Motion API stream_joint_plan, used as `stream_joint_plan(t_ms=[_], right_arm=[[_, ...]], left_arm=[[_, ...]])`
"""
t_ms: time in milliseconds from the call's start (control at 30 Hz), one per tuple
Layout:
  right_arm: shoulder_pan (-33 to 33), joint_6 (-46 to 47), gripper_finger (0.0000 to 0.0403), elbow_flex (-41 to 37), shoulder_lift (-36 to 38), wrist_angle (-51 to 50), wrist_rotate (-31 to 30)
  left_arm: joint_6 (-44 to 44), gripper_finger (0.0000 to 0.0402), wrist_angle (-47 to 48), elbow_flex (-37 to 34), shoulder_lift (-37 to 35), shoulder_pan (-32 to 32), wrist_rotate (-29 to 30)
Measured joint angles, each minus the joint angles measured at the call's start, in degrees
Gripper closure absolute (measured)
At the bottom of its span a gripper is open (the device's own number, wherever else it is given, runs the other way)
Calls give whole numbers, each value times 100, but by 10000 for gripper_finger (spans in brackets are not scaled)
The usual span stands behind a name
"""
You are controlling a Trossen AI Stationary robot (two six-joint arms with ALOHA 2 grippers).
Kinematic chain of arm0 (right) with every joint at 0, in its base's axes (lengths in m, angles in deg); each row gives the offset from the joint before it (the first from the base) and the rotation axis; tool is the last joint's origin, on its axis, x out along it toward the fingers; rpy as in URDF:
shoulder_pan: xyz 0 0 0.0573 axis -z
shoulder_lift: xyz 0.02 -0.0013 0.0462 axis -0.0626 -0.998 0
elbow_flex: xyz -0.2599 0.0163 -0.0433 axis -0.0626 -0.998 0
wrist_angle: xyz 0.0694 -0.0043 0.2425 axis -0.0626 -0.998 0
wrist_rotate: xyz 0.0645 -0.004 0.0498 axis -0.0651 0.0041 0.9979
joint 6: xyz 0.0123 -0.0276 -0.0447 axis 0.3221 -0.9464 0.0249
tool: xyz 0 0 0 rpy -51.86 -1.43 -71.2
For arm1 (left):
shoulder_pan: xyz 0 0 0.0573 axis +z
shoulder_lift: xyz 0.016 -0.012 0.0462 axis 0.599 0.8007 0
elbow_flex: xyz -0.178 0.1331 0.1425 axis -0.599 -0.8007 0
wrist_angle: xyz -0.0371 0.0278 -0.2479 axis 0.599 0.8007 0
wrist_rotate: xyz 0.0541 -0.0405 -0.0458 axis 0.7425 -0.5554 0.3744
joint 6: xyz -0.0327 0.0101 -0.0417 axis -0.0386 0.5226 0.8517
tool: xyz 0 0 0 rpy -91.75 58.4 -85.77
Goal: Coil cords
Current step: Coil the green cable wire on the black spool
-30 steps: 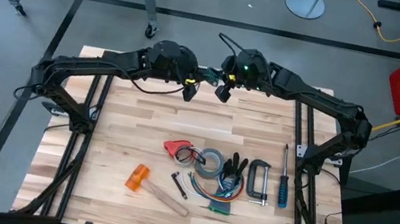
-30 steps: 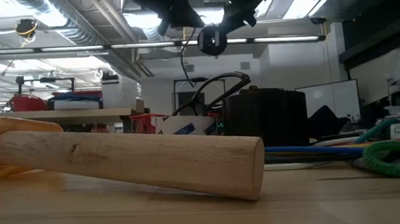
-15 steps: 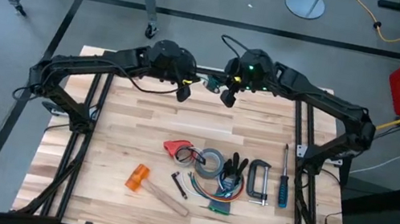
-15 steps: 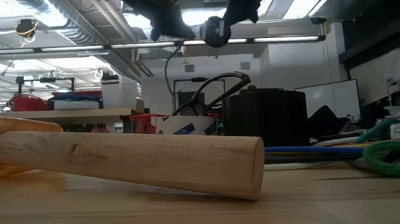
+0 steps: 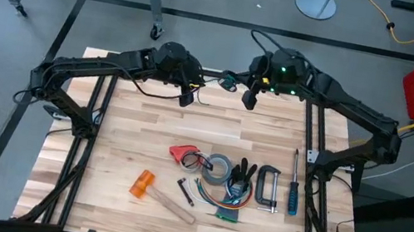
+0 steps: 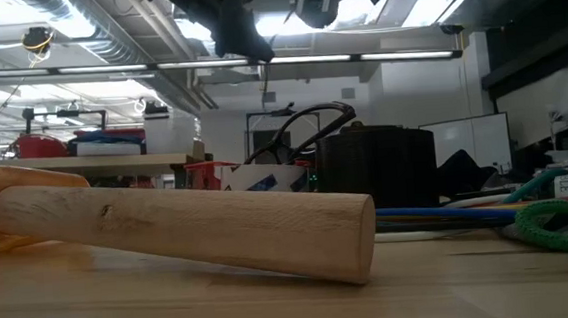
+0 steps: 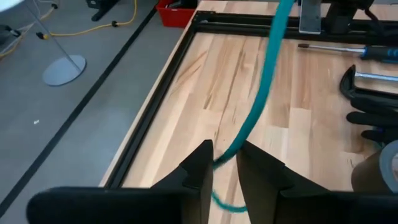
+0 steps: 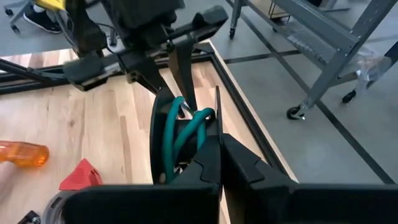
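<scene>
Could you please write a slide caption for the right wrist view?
Right gripper shut on looped teal-green cord, left gripper opening around it above the light wooden table.

One camera looks straight down on the whole table point(image 5: 128, 132), another sits level beside the hammer handle point(image 6: 184, 229) facing the room, and both wrist cameras look closely across the same table's far edge.
</scene>
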Motion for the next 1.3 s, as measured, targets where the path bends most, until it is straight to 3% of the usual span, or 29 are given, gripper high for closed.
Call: stream_joint_plan(t_ms=[367, 1300], right_arm=[[0, 1, 402, 0, 175, 112, -7], [-1, 0, 402, 0, 167, 461, 98]], left_arm=[[184, 315, -7, 0, 7, -6, -7], [150, 371, 160, 0, 9, -11, -18]])
